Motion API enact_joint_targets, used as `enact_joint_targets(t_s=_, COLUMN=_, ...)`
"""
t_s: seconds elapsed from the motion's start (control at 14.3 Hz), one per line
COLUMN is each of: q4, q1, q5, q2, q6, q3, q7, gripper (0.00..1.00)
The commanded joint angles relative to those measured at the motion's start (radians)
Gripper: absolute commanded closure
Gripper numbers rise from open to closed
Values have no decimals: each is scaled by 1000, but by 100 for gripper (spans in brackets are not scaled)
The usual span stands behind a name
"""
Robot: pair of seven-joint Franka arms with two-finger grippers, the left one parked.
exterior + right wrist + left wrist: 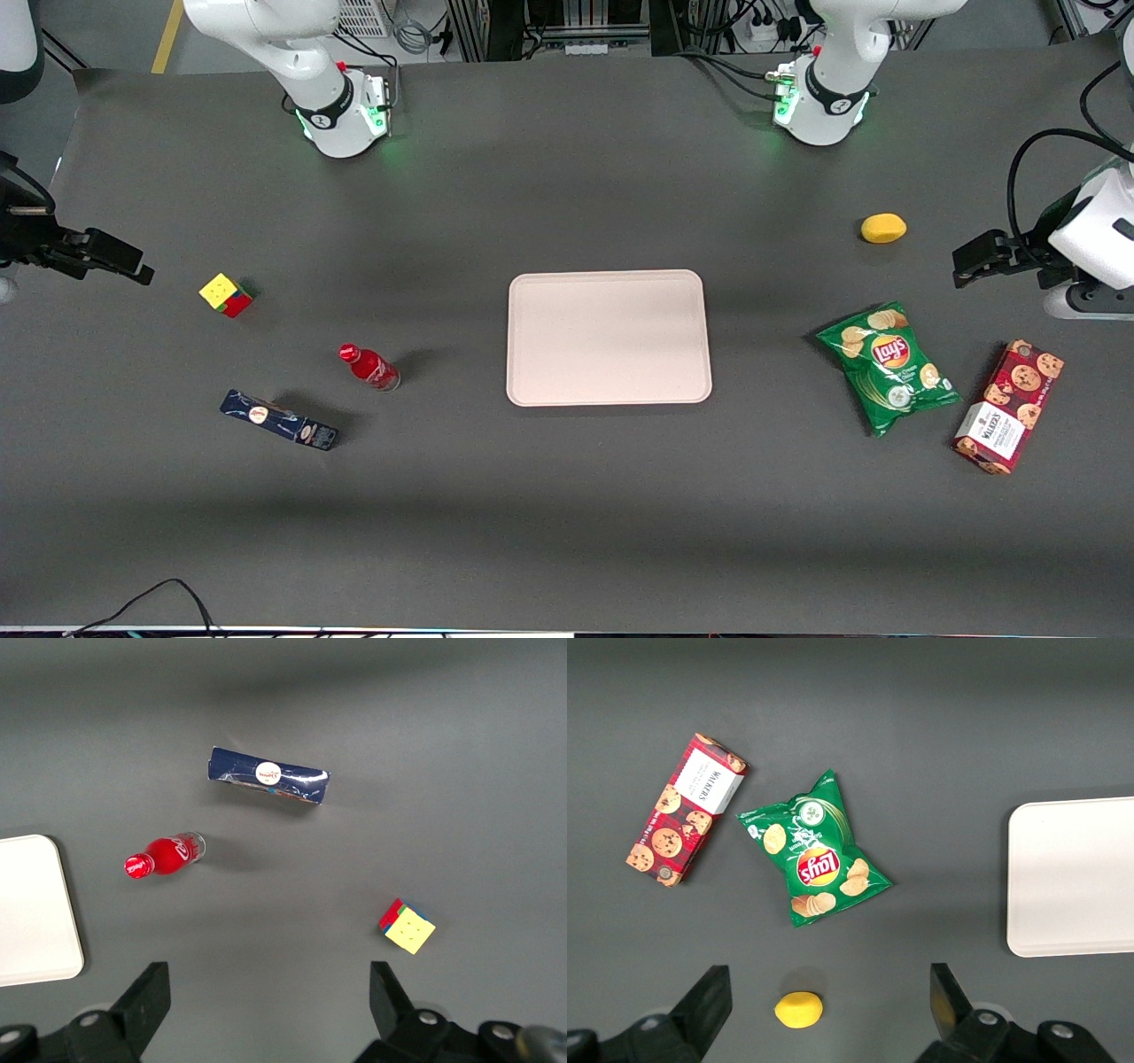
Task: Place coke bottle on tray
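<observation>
The coke bottle (369, 367) is small and red with a red cap and lies on its side on the dark table. It is apart from the tray, toward the working arm's end. It also shows in the right wrist view (164, 855). The tray (609, 337) is pale pink-beige, lies mid-table and holds nothing; one end of it shows in the right wrist view (31, 904). My right gripper (124, 261) hangs open and empty above the working arm's end of the table, well away from the bottle. Its two fingers stand wide apart around bare table (270, 983).
A colour cube (226, 294) lies between my gripper and the bottle. A dark blue oblong box (279, 420) lies nearer the front camera than the bottle. A lemon (883, 228), a green chip bag (889, 365) and a cookie box (1009, 406) lie toward the parked arm's end.
</observation>
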Motion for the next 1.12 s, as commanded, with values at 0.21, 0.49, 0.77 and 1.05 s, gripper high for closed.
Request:
enact_joint_targets(t_s=0.21, q4=7, q1=-9, q5=-24, q2=-10, q6=-24, q3=0, q7=-18, gripper=0)
enact_joint_targets(t_s=0.49, q4=5, q1=-11, q5=-26, q2=-10, q6=-24, q3=-1, q7=-26, gripper=0)
enact_joint_targets(t_s=0.77, q4=5, q1=-8, q5=-26, q2=-10, q6=-24, q3=11, q7=-15, gripper=0)
enact_joint_targets(t_s=1.05, q4=5, q1=5, q5=-21, q2=-13, q6=-31, q3=48, q7=-9, gripper=0)
